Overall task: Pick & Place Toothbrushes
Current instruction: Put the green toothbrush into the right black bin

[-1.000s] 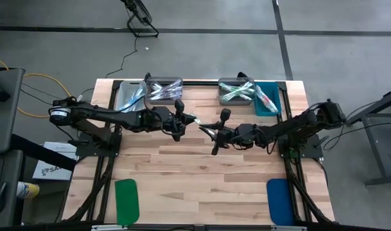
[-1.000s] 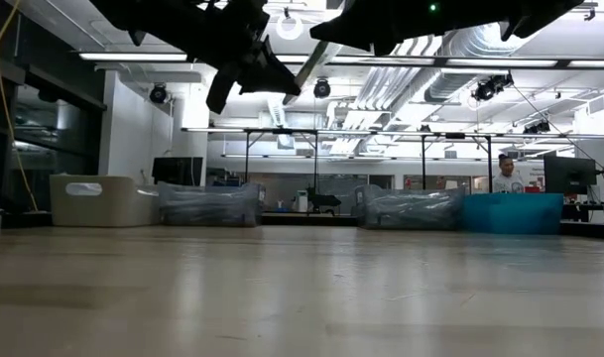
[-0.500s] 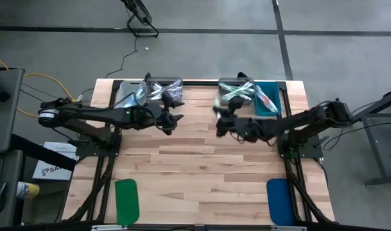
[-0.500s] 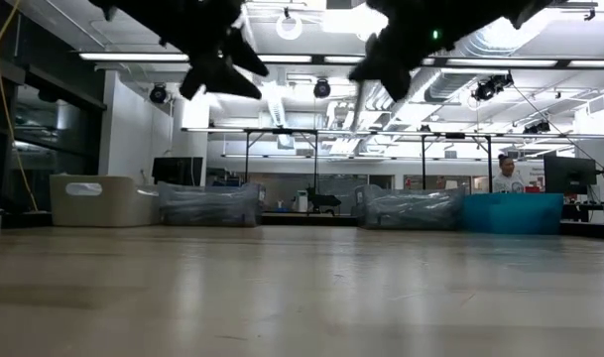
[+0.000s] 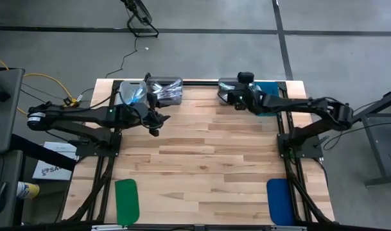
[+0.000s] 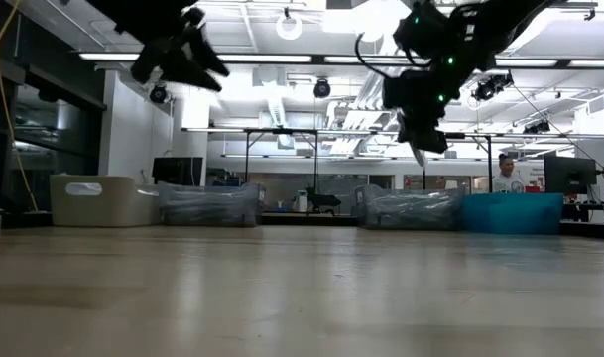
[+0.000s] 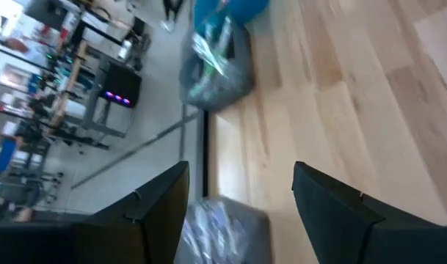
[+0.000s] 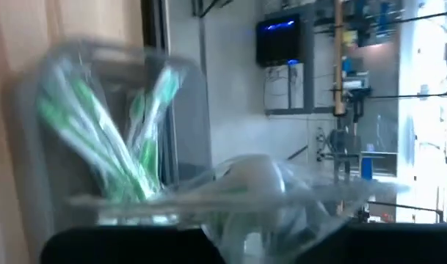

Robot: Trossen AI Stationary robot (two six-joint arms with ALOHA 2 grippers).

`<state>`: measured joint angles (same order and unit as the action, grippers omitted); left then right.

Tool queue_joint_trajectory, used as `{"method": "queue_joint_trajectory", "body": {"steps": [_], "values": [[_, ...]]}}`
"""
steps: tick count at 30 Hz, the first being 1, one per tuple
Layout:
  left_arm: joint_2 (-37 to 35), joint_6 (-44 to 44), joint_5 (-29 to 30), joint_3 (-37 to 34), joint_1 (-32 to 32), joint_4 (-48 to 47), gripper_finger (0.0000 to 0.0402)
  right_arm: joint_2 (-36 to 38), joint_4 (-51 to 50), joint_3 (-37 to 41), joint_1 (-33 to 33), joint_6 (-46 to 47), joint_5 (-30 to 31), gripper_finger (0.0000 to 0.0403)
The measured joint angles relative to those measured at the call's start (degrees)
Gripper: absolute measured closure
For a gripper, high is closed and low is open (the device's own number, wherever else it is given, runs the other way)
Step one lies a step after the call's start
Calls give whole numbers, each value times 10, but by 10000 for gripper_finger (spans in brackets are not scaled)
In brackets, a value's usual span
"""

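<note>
Right wrist view: toothbrush [image 8: 260, 176] in right pincer [image 8: 208, 246].

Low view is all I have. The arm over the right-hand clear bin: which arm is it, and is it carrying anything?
Observer: Right arm. The high view puts the right gripper over the grey bin.
Operator: Carrying?
Observer: The right wrist view shows a wrapped toothbrush at its fingers, apparently held.
Operator: Bin contents?
Observer: Green toothbrushes.
Operator: Left arm?
Observer: The left gripper is open and empty, near the other grey bin.
</note>
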<state>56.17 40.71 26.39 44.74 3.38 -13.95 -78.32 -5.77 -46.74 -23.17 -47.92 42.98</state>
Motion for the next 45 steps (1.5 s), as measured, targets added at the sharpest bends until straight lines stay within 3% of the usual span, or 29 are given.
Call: {"method": "queue_joint_trajectory", "body": {"steps": [4,17,26,35,45], "values": [[-32,-28,-1,-42,0,6,178,-18,-14,0,-37,-56,-36,385],[-110,-82,-30,-111,0,47,183,-116,-15,-2,-50,-149,-47,383],[-111,-83,-49,-111,0,49,183,-123,-28,-7,-54,-149,-44,377],[-111,-83,-50,-111,0,49,183,-123,-26,-7,-57,-109,-81,319],[-111,-83,-50,-111,0,48,183,-123,-12,-7,-84,-3,-134,267]]}}
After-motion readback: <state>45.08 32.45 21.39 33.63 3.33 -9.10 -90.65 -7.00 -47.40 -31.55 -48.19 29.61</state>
